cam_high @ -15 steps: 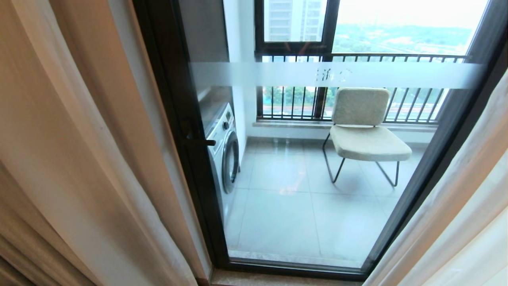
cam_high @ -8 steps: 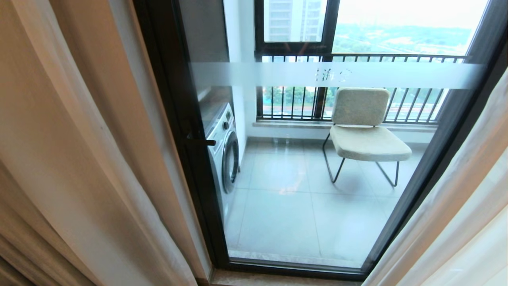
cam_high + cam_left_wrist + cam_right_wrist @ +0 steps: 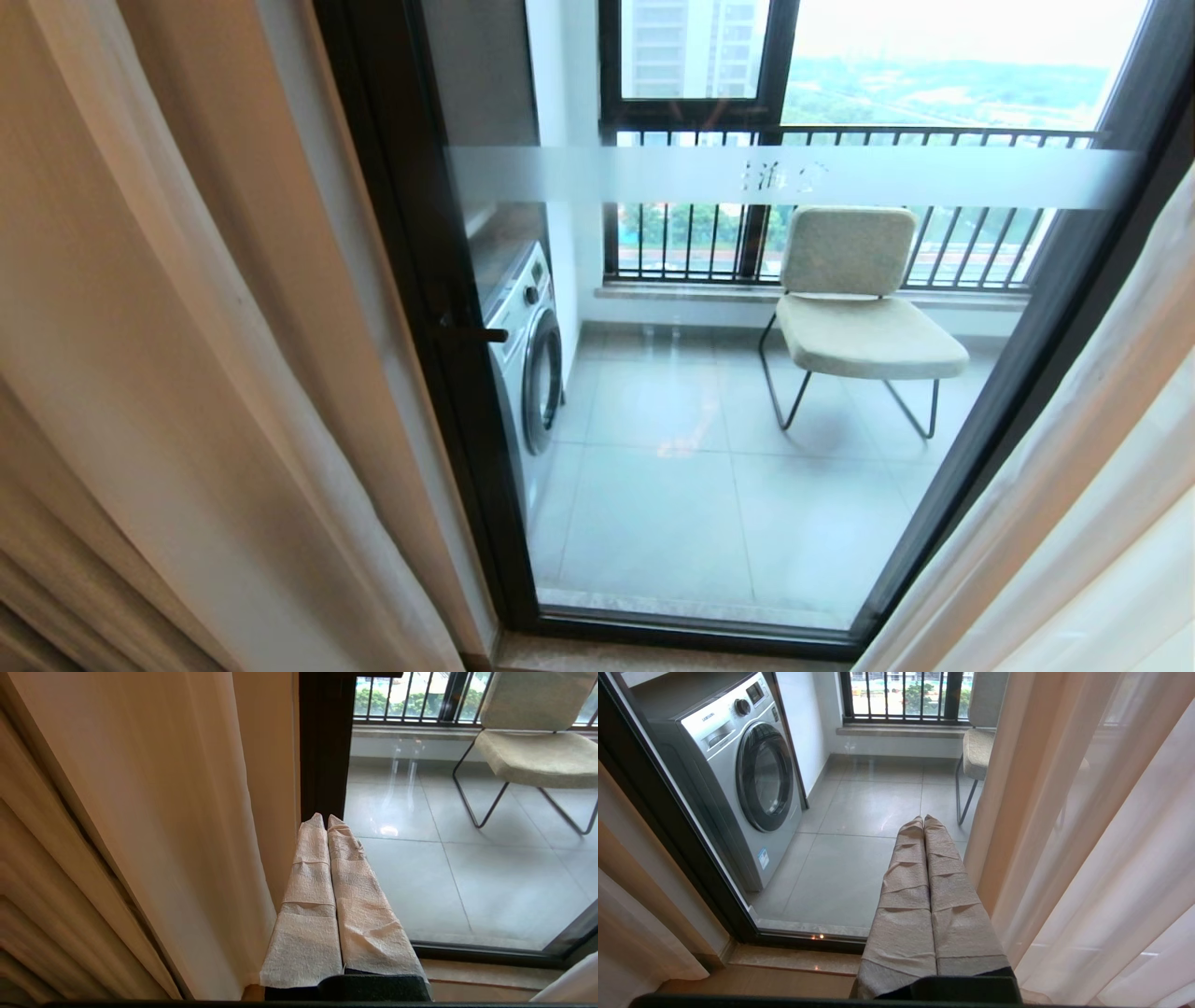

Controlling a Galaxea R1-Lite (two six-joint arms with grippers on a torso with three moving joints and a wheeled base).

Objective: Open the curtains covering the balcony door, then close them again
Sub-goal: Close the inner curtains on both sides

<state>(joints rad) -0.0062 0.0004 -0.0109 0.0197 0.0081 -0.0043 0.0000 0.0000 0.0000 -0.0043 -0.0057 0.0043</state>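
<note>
Bright daylight through glass, edges warped

The left gripper (image 3: 327,817) and the right gripper (image 3: 923,819) each have two long fingers wrapped in crinkly pale beige tape, with a black block at the 6 o'clock end of each one.

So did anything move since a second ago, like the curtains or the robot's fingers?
No, nothing visibly changed. The curtains hang parted at both sides just as before, and the balcony door stays uncovered, with the chair and washing machine behind it in the same spots. Both the left gripper and the right gripper stay shut, holding nothing.
</note>
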